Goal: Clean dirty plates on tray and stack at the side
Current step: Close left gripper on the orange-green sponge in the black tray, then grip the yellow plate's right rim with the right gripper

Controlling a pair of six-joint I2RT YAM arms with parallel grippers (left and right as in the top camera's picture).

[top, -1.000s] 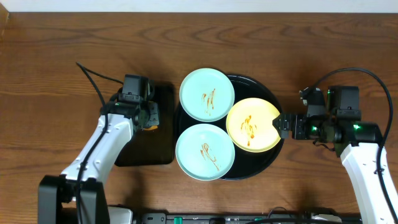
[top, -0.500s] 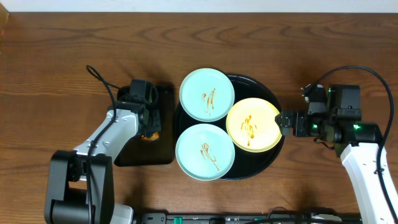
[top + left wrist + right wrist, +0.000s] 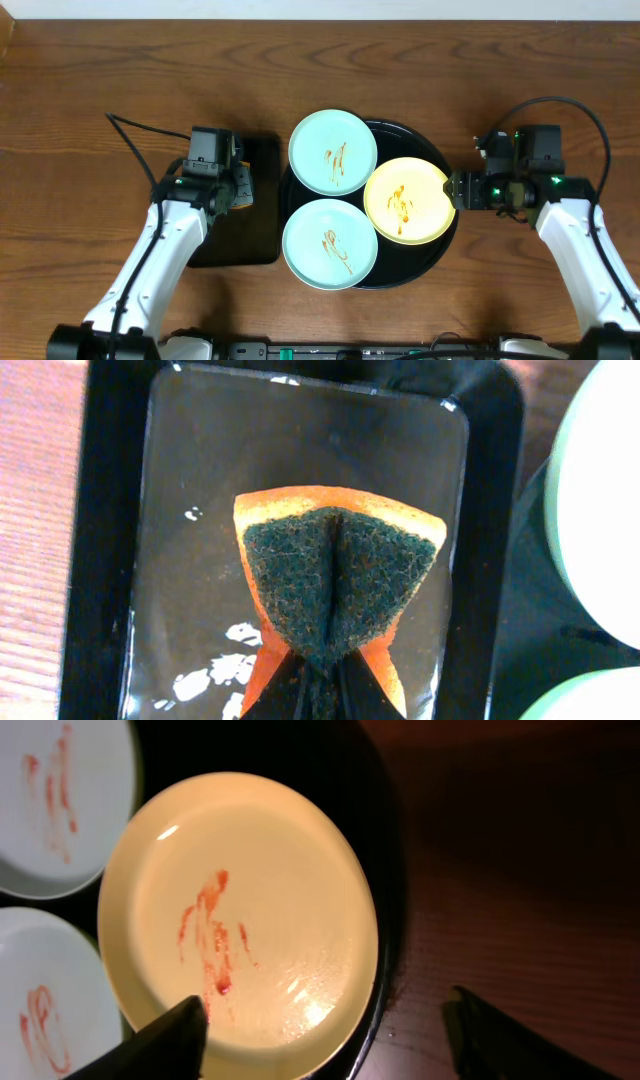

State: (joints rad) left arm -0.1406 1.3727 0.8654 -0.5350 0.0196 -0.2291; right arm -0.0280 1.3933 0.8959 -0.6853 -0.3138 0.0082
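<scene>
Three sauce-streaked plates lie on the round black tray [image 3: 436, 150]: a mint plate [image 3: 333, 152] at the back, a mint plate [image 3: 330, 244] at the front, and a yellow plate [image 3: 405, 200] on the right. My left gripper [image 3: 236, 190] is shut on a folded orange sponge with a dark green scouring face [image 3: 335, 575], held over the small rectangular tray. My right gripper [image 3: 456, 189] is open. In the right wrist view [image 3: 325, 1015] one of its fingers [image 3: 160, 1042] is over the yellow plate [image 3: 240, 900] and the other is over the table, straddling the plate's near edge.
The rectangular black tray [image 3: 235, 245] lies left of the round tray, and its wet glossy floor [image 3: 200, 500] shows in the left wrist view. Bare wooden table surrounds both trays. Cables trail from both arms.
My left arm rose slightly and still holds the sponge over the rectangular tray. My right gripper has shifted slightly toward the back, beside the yellow plate's edge.
</scene>
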